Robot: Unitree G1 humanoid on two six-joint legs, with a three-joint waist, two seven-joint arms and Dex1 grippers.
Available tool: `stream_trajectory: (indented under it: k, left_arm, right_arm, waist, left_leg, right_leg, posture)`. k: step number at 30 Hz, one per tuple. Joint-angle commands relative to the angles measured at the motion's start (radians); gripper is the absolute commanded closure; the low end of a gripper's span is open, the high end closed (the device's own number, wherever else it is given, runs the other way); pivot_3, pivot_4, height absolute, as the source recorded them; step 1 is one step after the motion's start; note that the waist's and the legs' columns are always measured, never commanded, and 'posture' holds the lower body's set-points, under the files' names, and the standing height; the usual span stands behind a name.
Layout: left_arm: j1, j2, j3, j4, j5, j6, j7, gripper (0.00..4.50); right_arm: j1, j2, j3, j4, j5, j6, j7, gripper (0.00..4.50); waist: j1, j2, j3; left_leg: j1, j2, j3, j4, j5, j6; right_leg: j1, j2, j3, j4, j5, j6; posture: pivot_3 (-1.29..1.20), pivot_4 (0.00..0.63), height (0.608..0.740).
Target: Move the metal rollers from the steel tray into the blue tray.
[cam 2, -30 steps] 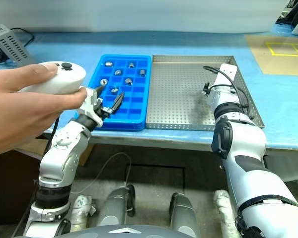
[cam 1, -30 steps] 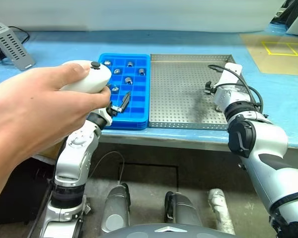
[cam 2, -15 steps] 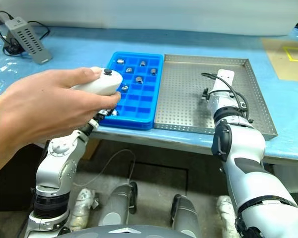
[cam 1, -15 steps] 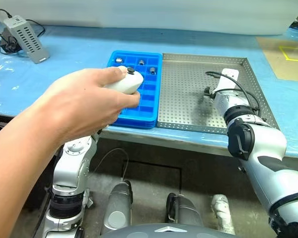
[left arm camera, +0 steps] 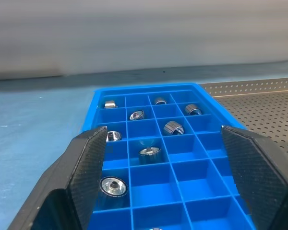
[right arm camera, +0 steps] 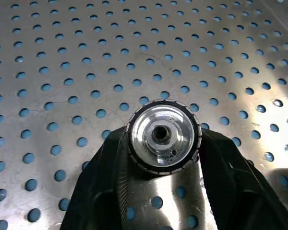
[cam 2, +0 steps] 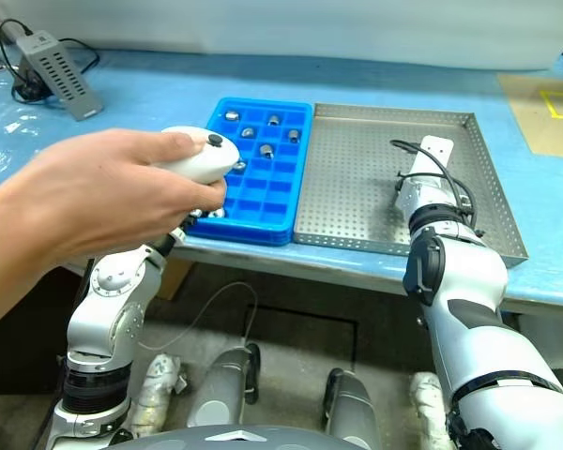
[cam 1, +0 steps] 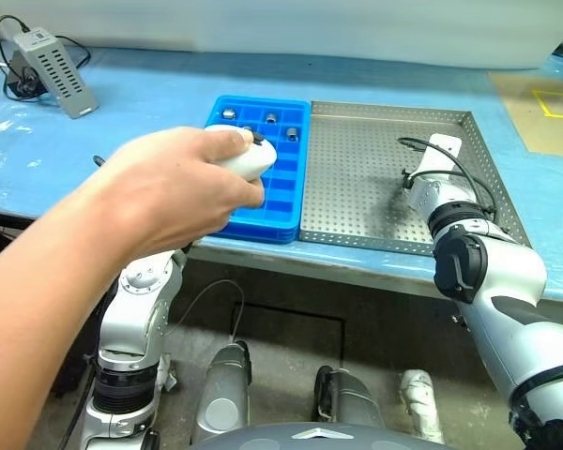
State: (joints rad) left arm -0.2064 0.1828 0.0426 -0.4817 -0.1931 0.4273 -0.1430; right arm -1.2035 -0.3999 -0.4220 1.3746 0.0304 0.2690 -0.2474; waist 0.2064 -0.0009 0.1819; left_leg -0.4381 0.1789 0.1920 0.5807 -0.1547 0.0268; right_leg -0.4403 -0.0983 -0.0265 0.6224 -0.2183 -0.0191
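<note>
Right pincer (right arm camera: 163,165), open a second ago, now clamped on metal roller (right arm camera: 164,134) in steel tray (cam 1: 357,178). Left pincer (left arm camera: 165,187) spread, empty. Next (judging): lift, carry to blue tray (cam 1: 283,211).

Shiny polished metal roller (right arm camera: 164,136) with mirror-bright face, dark centre hole and finely ridged rim, pinched between matt black fingers (right arm camera: 230,177) of finely grained plastic. Beneath, brushed silvery steel tray (right arm camera: 86,62), faintly scratched, dully reflective, pierced with rows of small round holes. Glossy bright blue plastic tray (left arm camera: 182,177), smooth moulded walls catching soft highlights. Inside, more gleaming grey metal rollers (left arm camera: 149,152). Black fingers (left arm camera: 89,163) of the left gripper (left arm camera: 165,177), matt with a woven, carbon-like texture. Smooth light blue table covering (cam 1: 150,103), slightly wrinkled and sheeny like plastic film. Smooth white satin plastic controller (cam 2: 199,157) in a person's hand (cam 2: 113,202). Grey ribbed box (cam 1: 54,58), matt.
</note>
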Motion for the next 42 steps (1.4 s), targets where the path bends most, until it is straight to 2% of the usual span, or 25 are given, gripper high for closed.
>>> stream_trajectory:
  k: [1, 3, 6, 10, 14, 18, 21, 27, 34, 42]
  left_arm:
    - [-0.006, 0.010, 0.023, -0.047, 0.000, -0.009, 0.004, 0.49]
    - [-0.002, 0.023, 0.024, -0.040, 0.006, -0.010, -0.002, 0.49]
    - [-0.006, 0.034, 0.030, -0.021, 0.013, -0.022, -0.004, 0.49]
    - [-0.037, 0.048, 0.056, 0.017, 0.003, -0.030, -0.016, 0.49]
    - [-0.051, 0.071, 0.086, 0.039, -0.027, -0.018, -0.049, 0.49]
    - [-0.017, 0.112, 0.122, 0.004, -0.095, 0.016, -0.114, 0.49]
    - [0.027, 0.159, 0.148, -0.018, -0.100, 0.026, -0.139, 0.49]
    - [0.082, 0.225, 0.251, -0.025, -0.121, 0.028, -0.142, 0.49]
    - [0.094, 0.255, 0.263, -0.049, -0.136, 0.034, -0.157, 0.49]
    - [0.129, 0.265, 0.308, -0.091, -0.156, 0.044, -0.151, 0.49]
  right_arm:
    - [-0.037, 0.003, 0.037, -0.012, -0.038, -0.028, 0.013, 2.77]
    - [-0.070, 0.021, 0.101, -0.016, -0.094, -0.054, 0.033, 2.77]
    - [-0.131, 0.064, 0.116, -0.025, -0.088, -0.109, 0.120, 2.77]
    - [-0.221, 0.167, 0.100, -0.049, -0.011, -0.205, 0.444, 2.77]
    - [-0.239, 0.240, 0.158, -0.082, 0.002, -0.232, 0.791, 2.77]
    - [-0.192, 0.272, 0.271, -0.115, -0.045, -0.222, 1.014, 2.77]
    - [-0.151, 0.282, 0.334, -0.137, -0.064, -0.230, 1.120, 2.77]
    - [-0.113, 0.292, 0.400, -0.143, -0.088, -0.232, 1.139, 2.77]
    - [-0.095, 0.365, 0.453, -0.157, -0.105, -0.262, 1.120, 2.77]
    - [-0.079, 0.393, 0.490, -0.148, -0.130, -0.271, 1.070, 2.77]
  waist:
    - [0.000, 0.000, 0.000]
    - [-0.002, 0.000, 0.000]
    - [-0.013, 0.000, 0.000]
    - [-0.027, 0.001, 0.000]
    - [-0.028, 0.001, 0.000]
    - [-0.025, 0.001, 0.000]
    - [-0.026, 0.001, 0.000]
    - [-0.029, 0.001, 0.000]
    - [-0.028, 0.001, 0.000]
    - [-0.024, 0.001, 0.000]
  left_leg:
    - [0.000, 0.000, 0.000, 0.000, 0.000, 0.000]
    - [0.000, 0.000, 0.000, 0.000, 0.000, 0.000]
    - [-0.001, 0.002, 0.000, 0.000, 0.001, -0.002]
    - [-0.001, 0.007, 0.000, 0.000, 0.002, -0.004]
    - [-0.002, 0.010, 0.000, 0.000, 0.002, -0.004]
    - [-0.003, 0.009, -0.001, 0.001, 0.003, -0.001]
    - [-0.003, 0.009, -0.003, 0.001, 0.003, -0.001]
    - [-0.002, 0.011, -0.006, 0.001, 0.004, -0.007]
    - [0.000, 0.012, -0.008, 0.001, 0.005, -0.008]
    - [-0.002, 0.011, -0.012, 0.001, 0.005, -0.010]
  right_leg:
    - [0.000, 0.000, 0.000, 0.000, 0.000, 0.000]
    - [0.000, 0.000, 0.000, 0.000, 0.000, 0.000]
    - [-0.003, 0.002, 0.001, 0.001, 0.000, 0.000]
    - [-0.004, 0.007, 0.000, 0.002, -0.001, -0.002]
    - [-0.003, 0.008, -0.001, 0.002, -0.002, -0.004]
    - [-0.003, 0.008, -0.003, 0.002, -0.002, -0.005]
    - [-0.001, 0.007, -0.003, 0.002, -0.002, -0.005]
    - [-0.001, 0.009, -0.006, 0.002, -0.001, -0.009]
    - [0.000, 0.010, -0.006, 0.002, -0.001, -0.010]
    - [0.001, 0.010, -0.009, 0.002, -0.002, -0.011]
  posture:
    - [0.46, 0.150, 0.740]
    - [0.45, 0.150, 0.740]
    - [0.42, 0.150, 0.740]
    - [0.36, 0.150, 0.740]
    - [0.32, 0.150, 0.740]
    - [0.33, 0.150, 0.740]
    - [0.34, 0.150, 0.740]
    - [0.37, 0.150, 0.740]
    - [0.38, 0.150, 0.740]
    - [0.42, 0.150, 0.740]
